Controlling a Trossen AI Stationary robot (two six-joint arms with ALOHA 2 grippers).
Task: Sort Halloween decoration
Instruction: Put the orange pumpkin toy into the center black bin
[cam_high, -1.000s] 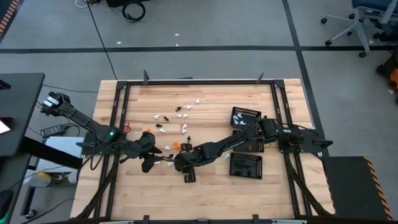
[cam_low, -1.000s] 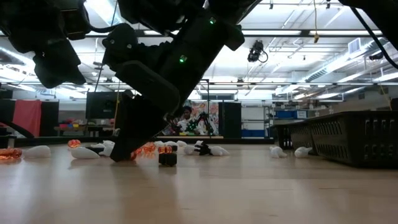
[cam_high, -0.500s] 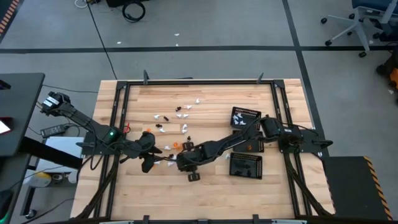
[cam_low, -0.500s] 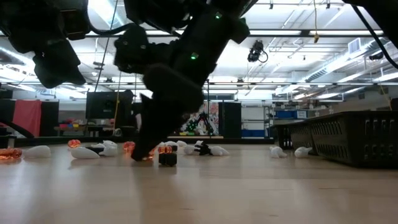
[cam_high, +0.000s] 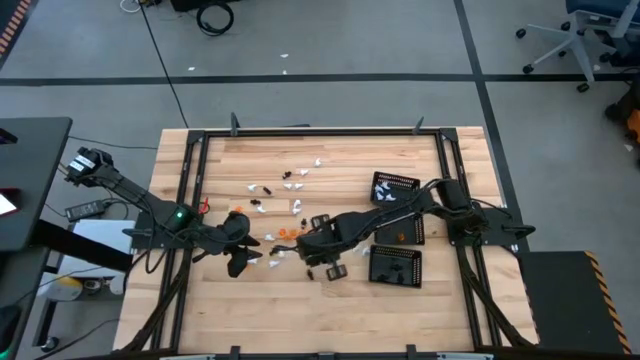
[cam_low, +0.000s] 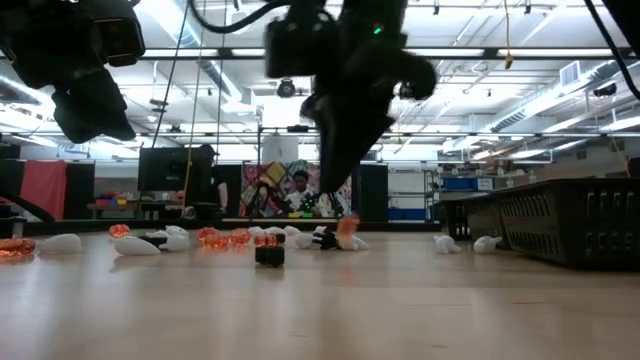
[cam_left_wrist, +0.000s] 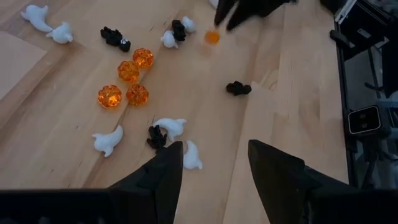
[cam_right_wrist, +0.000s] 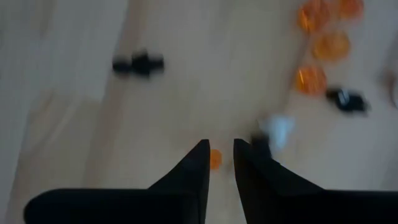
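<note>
A: Starting with the biggest thing, what carries it all?

B: A pale wooden counter (cam_high: 330, 310) inside a black metal frame (cam_high: 190, 180). The dark right arm (cam_high: 400, 212) reaches from the right edge to the counter's middle. The dark left arm (cam_high: 200, 232) comes in from the left edge and stops near the same spot.

A: And the containers?

B: Square black mesh trays (cam_high: 396, 266) sit on the right half of the counter, close together. The right arm passes over the middle one.

A: The right gripper (cam_right_wrist: 221, 146)?

B: It hangs low over the middle of the counter. Its fingers are almost together, with a small orange translucent trinket (cam_right_wrist: 215, 159) below their tips. In the low view that piece sits right under the dark fingers, apart from the rest.

A: The left gripper (cam_left_wrist: 216, 146)?

B: It hovers above the counter with its fingers well apart and nothing between them. A white ghost-shaped trinket (cam_left_wrist: 192, 158) lies just below the gap.

A: The other decorations?

B: They are scattered across the counter's middle, left of the trays. Four orange pumpkin-like trinkets (cam_left_wrist: 127, 82) cluster together. More white ghost trinkets (cam_left_wrist: 107, 140) lie around them. Small black trinkets (cam_left_wrist: 238, 88) are dotted in between, and one of them lies alone nearer the right gripper.
</note>
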